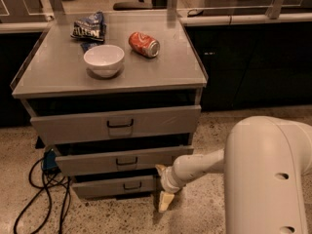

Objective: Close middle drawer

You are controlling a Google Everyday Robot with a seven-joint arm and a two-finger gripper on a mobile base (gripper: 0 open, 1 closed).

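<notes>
Since the middle drawer [97, 164] sits only slightly proud of the cabinet [161, 77], the hand [162, 186], spread apart at its right front corner, should push squarely inward.

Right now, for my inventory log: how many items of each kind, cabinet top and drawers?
White bowl: 1
Red soda can: 1
Blue snack bag: 1
Grey drawers, middle drawer included: 3
Total: 6
Gripper: low, beside middle drawer's right end.

On the bench [161, 72], the can [144, 44] lies at the bowl's [104, 60] 2 o'clock, the bag [89, 28] at its 11 o'clock. Below, the end effector [163, 185] sits at the middle drawer's [122, 160] 4 o'clock, just beside the bottom drawer's [114, 185] right end
</notes>
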